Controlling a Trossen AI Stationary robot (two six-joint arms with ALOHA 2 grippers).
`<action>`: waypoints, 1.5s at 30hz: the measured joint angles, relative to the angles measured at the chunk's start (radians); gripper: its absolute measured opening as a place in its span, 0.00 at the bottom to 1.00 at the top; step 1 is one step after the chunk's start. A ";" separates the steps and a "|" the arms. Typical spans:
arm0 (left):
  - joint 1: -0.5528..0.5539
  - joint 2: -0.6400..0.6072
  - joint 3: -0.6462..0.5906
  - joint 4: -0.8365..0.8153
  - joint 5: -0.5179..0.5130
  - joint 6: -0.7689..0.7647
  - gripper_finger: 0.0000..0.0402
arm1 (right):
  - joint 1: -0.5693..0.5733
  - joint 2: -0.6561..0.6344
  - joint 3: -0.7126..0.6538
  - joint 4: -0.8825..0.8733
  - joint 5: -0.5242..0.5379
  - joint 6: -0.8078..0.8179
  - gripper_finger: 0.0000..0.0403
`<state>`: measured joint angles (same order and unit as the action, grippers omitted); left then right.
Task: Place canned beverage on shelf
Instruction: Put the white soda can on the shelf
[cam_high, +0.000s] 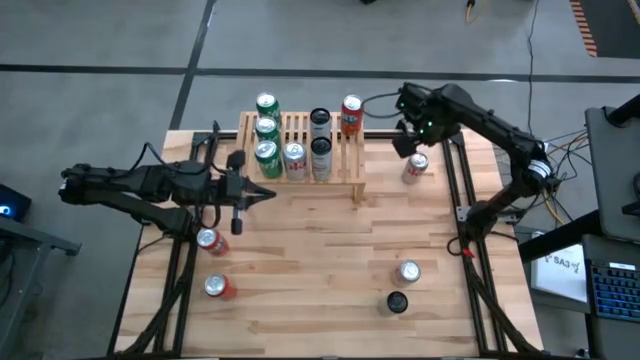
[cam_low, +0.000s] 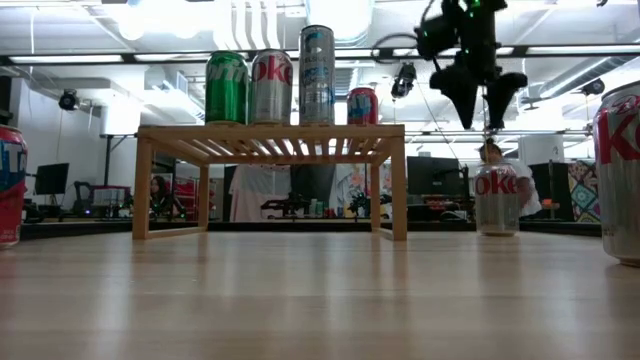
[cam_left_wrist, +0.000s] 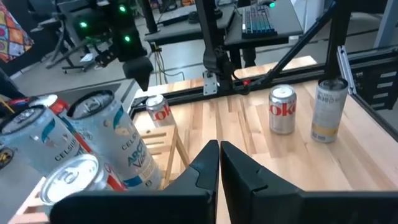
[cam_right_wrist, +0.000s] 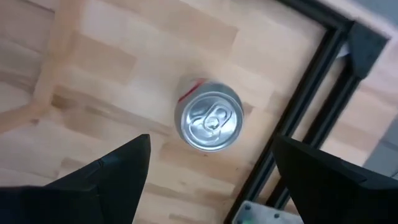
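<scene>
Can (cam_right_wrist: 209, 122) upright, below open right tool (cam_right_wrist: 208, 171)

You see the table (cam_high: 330, 270) from overhead and level at tabletop height; both views share the shelf (cam_high: 345, 150).

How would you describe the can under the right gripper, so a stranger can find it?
Find the wooden shelf at the table's far edge. Just beside its right end, the Diet Coke can stands alone on the tabletop, directly under the open right gripper. Its neighbours all stand on the shelf.
</scene>
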<state>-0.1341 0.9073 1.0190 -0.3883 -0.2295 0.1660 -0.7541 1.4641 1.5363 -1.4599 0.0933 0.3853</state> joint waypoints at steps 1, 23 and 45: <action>0.000 0.000 -0.003 -0.004 0.000 -0.002 0.00 | -0.020 0.005 -0.003 0.000 -0.025 -0.010 0.81; 0.000 -0.092 -0.007 -0.076 0.000 0.001 0.00 | -0.080 0.125 -0.020 -0.001 -0.101 -0.052 0.88; 0.000 -0.096 -0.008 -0.084 0.000 0.001 0.00 | -0.081 0.112 -0.234 0.144 -0.090 -0.045 0.88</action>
<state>-0.1337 0.8116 1.0111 -0.4721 -0.2291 0.1669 -0.8349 1.5761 1.3026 -1.3159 0.0034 0.3404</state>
